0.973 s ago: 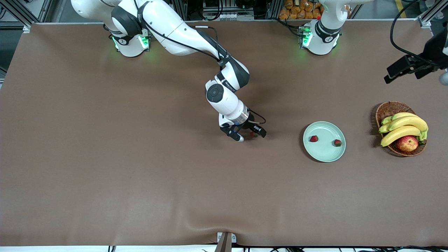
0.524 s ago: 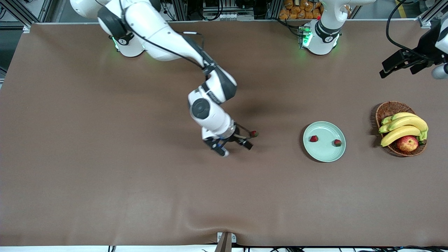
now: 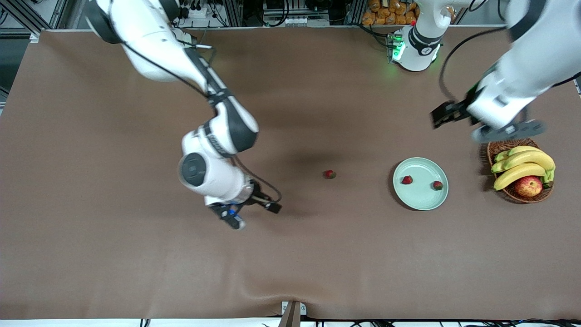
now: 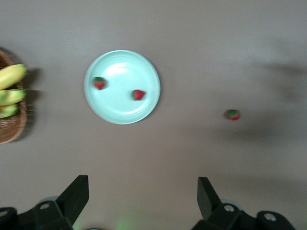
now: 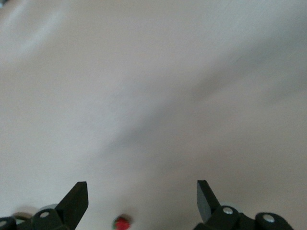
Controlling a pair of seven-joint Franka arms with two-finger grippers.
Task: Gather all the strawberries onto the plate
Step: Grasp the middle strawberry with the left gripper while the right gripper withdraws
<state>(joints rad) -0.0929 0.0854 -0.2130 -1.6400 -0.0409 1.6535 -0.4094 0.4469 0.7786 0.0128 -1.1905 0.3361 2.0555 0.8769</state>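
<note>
Two strawberries lie in the plate, apart from each other, neither at the rim. The third strawberry sits alone on the bare table, near the plate on the side toward the right arm's end. So the task looks two-thirds done by my reckoning.

Right gripper: raised well above the table, well apart from the loose berry, toward the right arm's end. Fingers spread wide, nothing between them.

Left gripper: up in the air over the table beside the basket of bananas and an apple. Fingers wide apart, empty. Its wrist view looks down on plate and loose berry together, which suggests this arm is the one placed to fetch it, being on the plate's side.
</note>
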